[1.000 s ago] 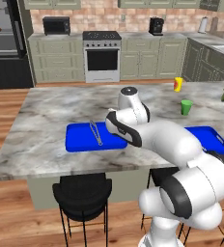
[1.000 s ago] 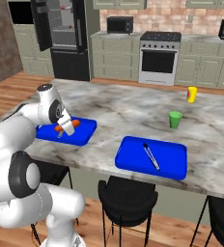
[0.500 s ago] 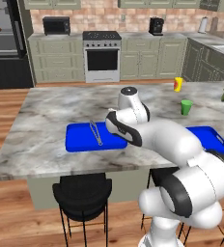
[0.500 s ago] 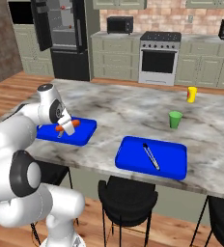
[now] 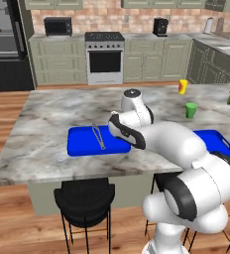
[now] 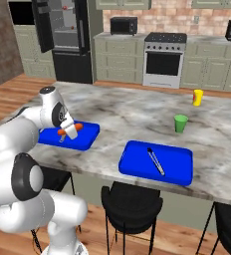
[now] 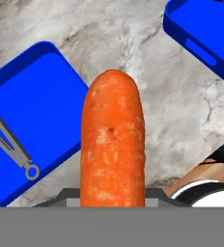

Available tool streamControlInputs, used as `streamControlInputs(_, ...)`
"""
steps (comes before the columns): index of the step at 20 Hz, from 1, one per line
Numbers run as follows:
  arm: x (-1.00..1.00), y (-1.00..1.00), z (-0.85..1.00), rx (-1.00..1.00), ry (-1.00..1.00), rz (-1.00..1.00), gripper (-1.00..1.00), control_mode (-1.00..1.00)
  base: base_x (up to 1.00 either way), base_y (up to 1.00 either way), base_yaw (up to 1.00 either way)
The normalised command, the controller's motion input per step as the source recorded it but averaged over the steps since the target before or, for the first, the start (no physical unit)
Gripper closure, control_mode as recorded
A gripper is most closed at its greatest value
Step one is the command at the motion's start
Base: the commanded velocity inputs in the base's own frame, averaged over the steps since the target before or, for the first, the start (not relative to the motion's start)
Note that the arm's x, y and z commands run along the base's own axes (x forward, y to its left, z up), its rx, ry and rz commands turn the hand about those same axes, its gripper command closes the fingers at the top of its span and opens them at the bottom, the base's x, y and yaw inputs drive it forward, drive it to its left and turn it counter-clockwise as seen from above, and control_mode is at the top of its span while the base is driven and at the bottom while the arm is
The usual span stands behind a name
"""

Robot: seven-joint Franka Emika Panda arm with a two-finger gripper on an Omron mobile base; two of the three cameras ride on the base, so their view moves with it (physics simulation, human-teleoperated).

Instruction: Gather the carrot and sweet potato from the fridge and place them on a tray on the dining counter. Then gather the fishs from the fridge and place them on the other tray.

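Carrot (image 7: 113, 140) pinched in the tool (image 6: 63, 130) (fingertips hidden behind it) above the dining counter (image 6: 127, 112).

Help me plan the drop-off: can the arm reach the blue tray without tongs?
Probably yes: the end effector, shut on the carrot, hangs near the tray with tongs, with nothing visibly standing between the two trays.

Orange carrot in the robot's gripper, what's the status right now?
Gripper shut on slim orange carrot. Held above blue tray on marble counter. Metal tongs lie on that tray too.
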Motion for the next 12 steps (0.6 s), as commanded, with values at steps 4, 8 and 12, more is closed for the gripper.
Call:
streamControlInputs(4,0.02,0.00,0.00,0.00,0.00,0.00,1.00,-1.00,0.00,0.00,0.00)
streamControlInputs(8,0.04,0.01,0.00,0.00,0.00,0.00,1.00,-1.00,0.00,0.00,0.00)
streamControlInputs(12,0.00,0.00,0.00,0.00,0.00,0.00,1.00,-1.00,0.00,0.00,0.00)
